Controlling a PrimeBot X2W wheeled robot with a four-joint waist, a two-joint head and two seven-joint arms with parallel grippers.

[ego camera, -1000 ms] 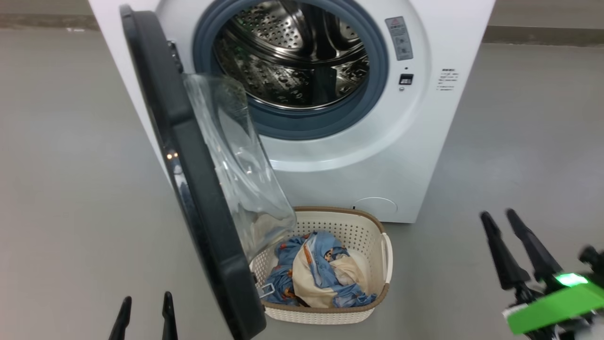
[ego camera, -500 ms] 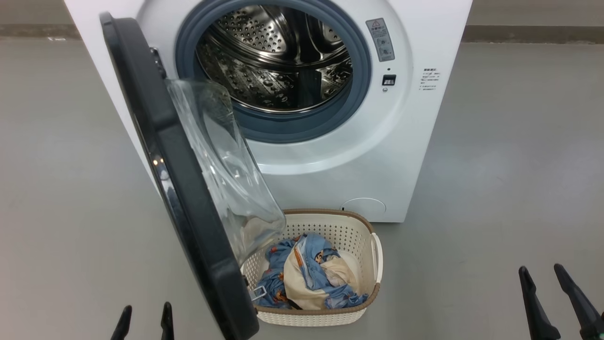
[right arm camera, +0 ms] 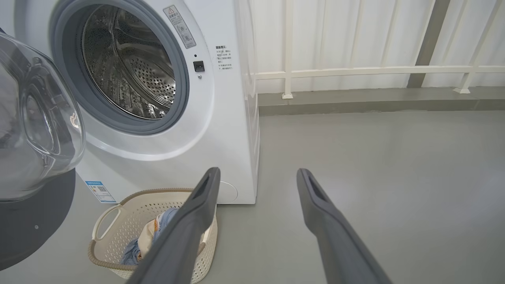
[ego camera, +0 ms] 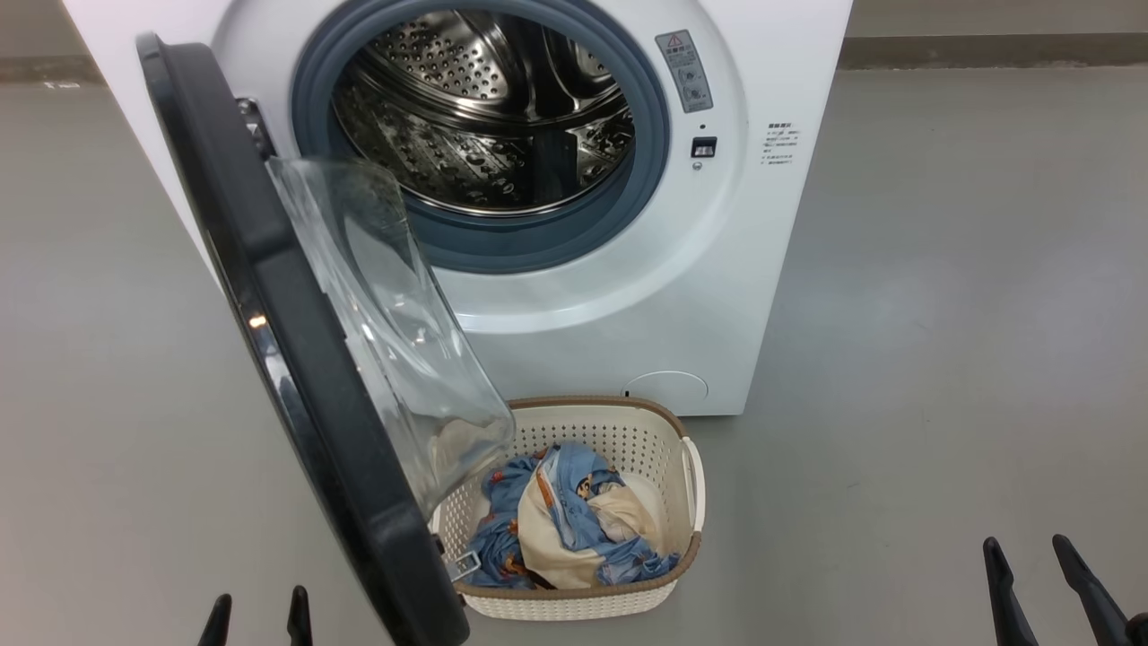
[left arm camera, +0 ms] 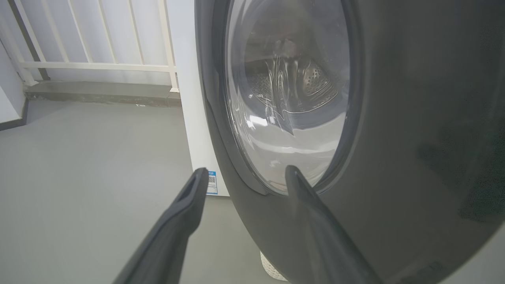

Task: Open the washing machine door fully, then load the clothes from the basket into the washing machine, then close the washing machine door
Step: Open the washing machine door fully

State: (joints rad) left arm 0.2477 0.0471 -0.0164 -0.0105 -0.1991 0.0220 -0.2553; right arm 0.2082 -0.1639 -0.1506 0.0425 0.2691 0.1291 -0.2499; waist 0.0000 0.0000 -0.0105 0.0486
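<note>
**Open door screens basket**

The washing machine door is seen swung out. From the head view its glass bowl hides the left end of the basket. There the clothes are heaped, before the washing machine. The left gripper and right gripper are held spread and empty. A white railing is noted behind.

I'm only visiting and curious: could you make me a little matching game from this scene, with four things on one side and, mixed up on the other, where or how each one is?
Things:
1. washing machine door
2. clothes
3. basket
4. drum

States:
A. shiny steel, no laundry seen inside
B. swung open to the left
C. bundled inside the basket
D. standing on the floor in front of the washing machine

Pairs: 1-B, 2-C, 3-D, 4-A
</note>
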